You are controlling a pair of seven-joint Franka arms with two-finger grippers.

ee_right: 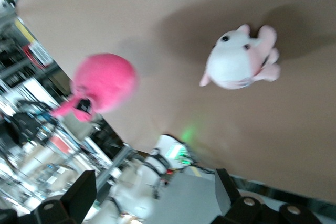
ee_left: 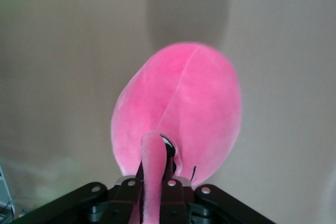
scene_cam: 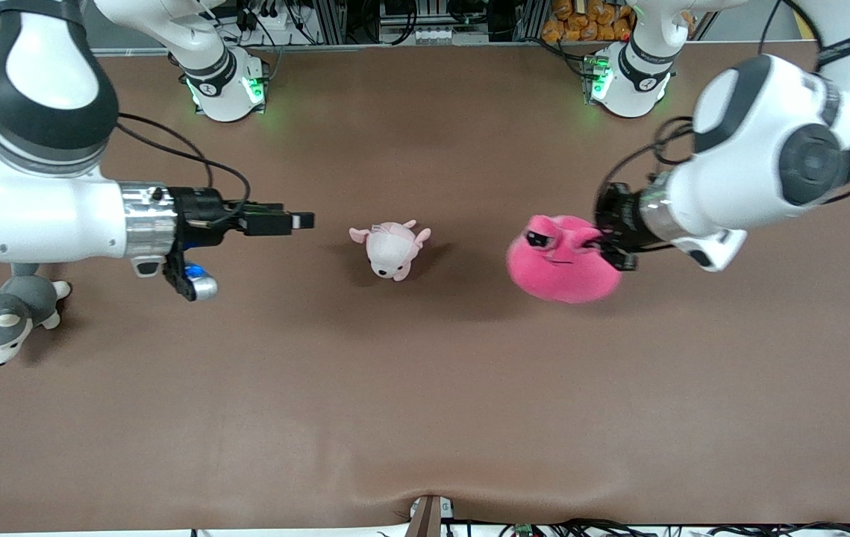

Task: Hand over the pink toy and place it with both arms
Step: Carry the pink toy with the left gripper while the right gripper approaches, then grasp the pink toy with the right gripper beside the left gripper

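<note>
The pink toy (scene_cam: 563,261) is a round hot-pink plush with half-lidded black eyes. It hangs from my left gripper (scene_cam: 611,242), which is shut on one of its floppy ears, and it is held over the table toward the left arm's end. In the left wrist view the ear runs between the fingers (ee_left: 170,182) of the left gripper (ee_left: 155,169) and the toy's body (ee_left: 181,103) hangs below. My right gripper (scene_cam: 298,221) is open and empty over the table, pointing toward the middle. The right wrist view shows the gripper (ee_right: 153,182) with its jaws wide apart and the pink toy (ee_right: 102,82) farther off.
A small pale pink-and-white plush animal (scene_cam: 392,250) lies on the table between the two grippers; it also shows in the right wrist view (ee_right: 236,61). A grey-and-white husky plush (scene_cam: 3,317) lies at the right arm's end of the brown table (scene_cam: 425,403).
</note>
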